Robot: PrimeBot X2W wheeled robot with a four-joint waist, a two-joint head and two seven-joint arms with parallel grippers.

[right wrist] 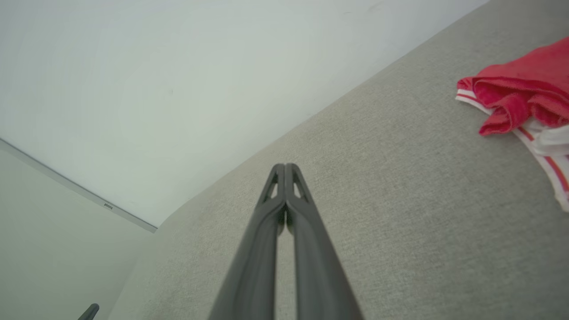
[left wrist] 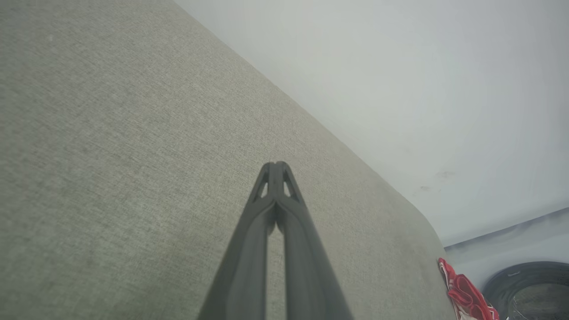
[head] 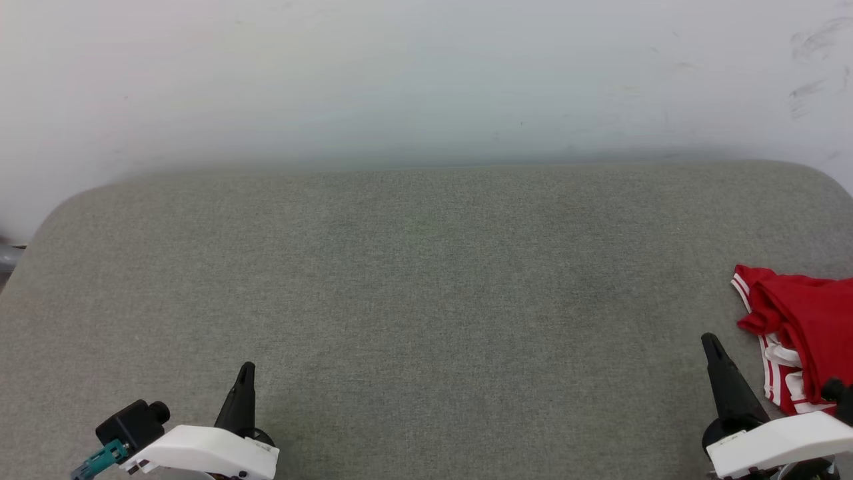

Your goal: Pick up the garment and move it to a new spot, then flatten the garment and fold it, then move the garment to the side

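Grey tabletop [head: 426, 267], red garment [head: 806, 320] bunched at right edge, long axis unclear, left gripper [head: 246, 369] and right gripper [head: 709, 341] closed, empty.

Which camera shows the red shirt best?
The right wrist view: the garment lies close, folds and striped trim clear. The head view crops it at the edge; the left wrist view catches a sliver.

I note: garment [head: 810, 313] red, trim striped red and white. Table [head: 426, 267] grey-green weave. My left claw [head: 246, 370] and right claw [head: 710, 341] black.
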